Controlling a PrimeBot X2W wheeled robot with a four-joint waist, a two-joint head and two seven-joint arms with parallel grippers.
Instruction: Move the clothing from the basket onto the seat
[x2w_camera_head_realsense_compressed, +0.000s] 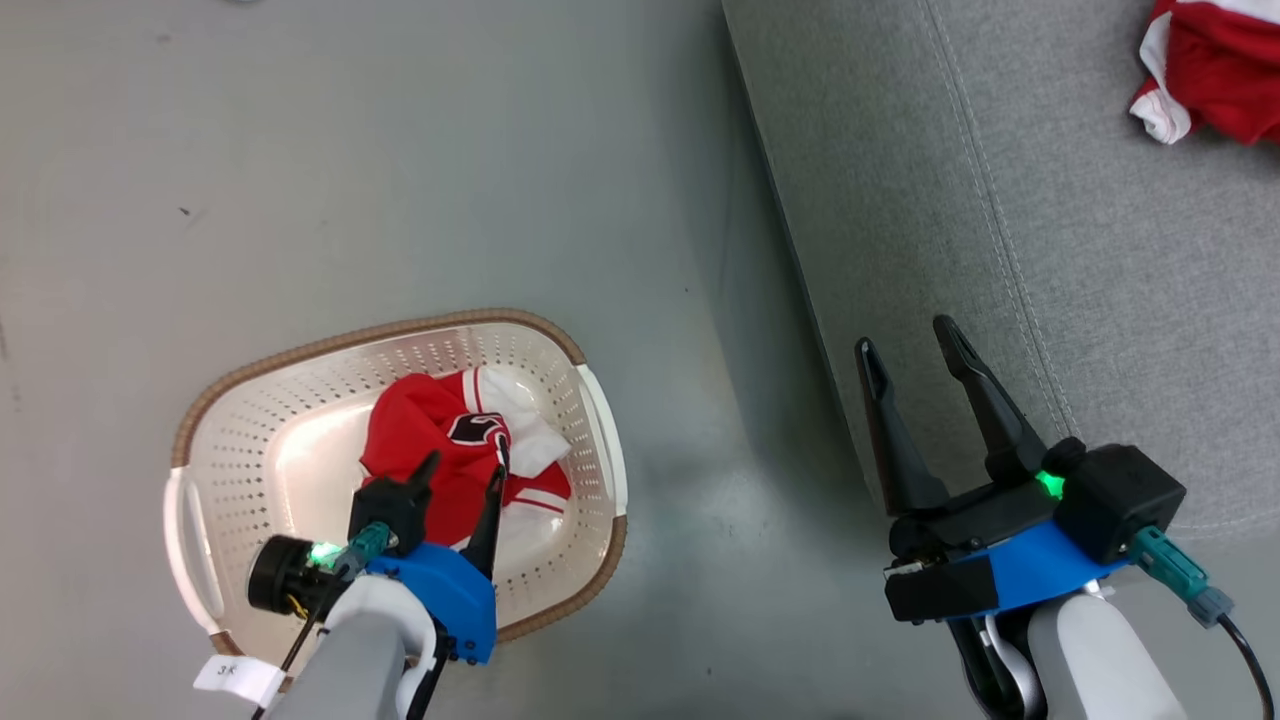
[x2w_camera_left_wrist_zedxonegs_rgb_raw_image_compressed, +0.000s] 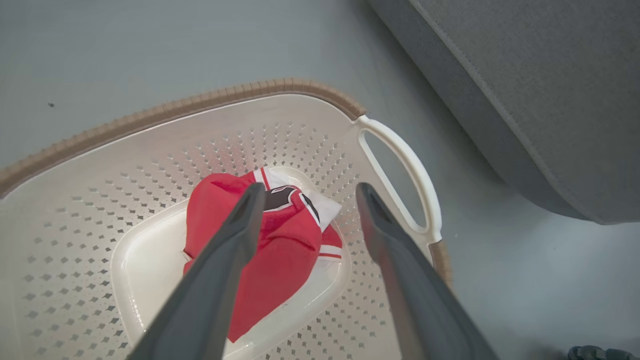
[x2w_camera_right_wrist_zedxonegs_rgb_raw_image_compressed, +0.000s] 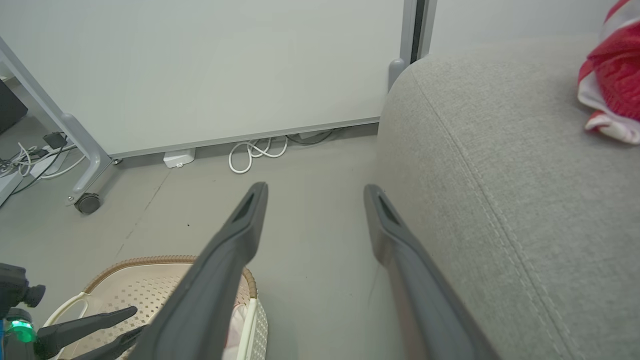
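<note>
A crumpled red garment with white stripes and a black emblem (x2w_camera_head_realsense_compressed: 455, 455) (x2w_camera_left_wrist_zedxonegs_rgb_raw_image_compressed: 280, 250) lies in the cream basket (x2w_camera_head_realsense_compressed: 230, 430) (x2w_camera_left_wrist_zedxonegs_rgb_raw_image_compressed: 150, 150) on the floor. My left gripper (x2w_camera_head_realsense_compressed: 465, 468) (x2w_camera_left_wrist_zedxonegs_rgb_raw_image_compressed: 306, 192) hangs open just above that clothing, fingers pointing down into the basket, nothing between them. Another red and white garment (x2w_camera_head_realsense_compressed: 1215, 70) (x2w_camera_right_wrist_zedxonegs_rgb_raw_image_compressed: 612, 85) rests on the grey seat (x2w_camera_head_realsense_compressed: 1050, 200) (x2w_camera_right_wrist_zedxonegs_rgb_raw_image_compressed: 525, 175) at the far right. My right gripper (x2w_camera_head_realsense_compressed: 910, 345) (x2w_camera_right_wrist_zedxonegs_rgb_raw_image_compressed: 315, 192) stands open and empty over the seat's near left edge. The basket's rim (x2w_camera_right_wrist_zedxonegs_rgb_raw_image_compressed: 150, 262) shows low in the right wrist view.
Grey floor (x2w_camera_head_realsense_compressed: 400, 150) lies between basket and seat. A white panel wall (x2w_camera_right_wrist_zedxonegs_rgb_raw_image_compressed: 225, 65), a castor leg (x2w_camera_right_wrist_zedxonegs_rgb_raw_image_compressed: 87, 202) and coiled white cables (x2w_camera_right_wrist_zedxonegs_rgb_raw_image_compressed: 257, 152) stand beyond the floor. The basket's white handle (x2w_camera_left_wrist_zedxonegs_rgb_raw_image_compressed: 400, 170) faces the seat.
</note>
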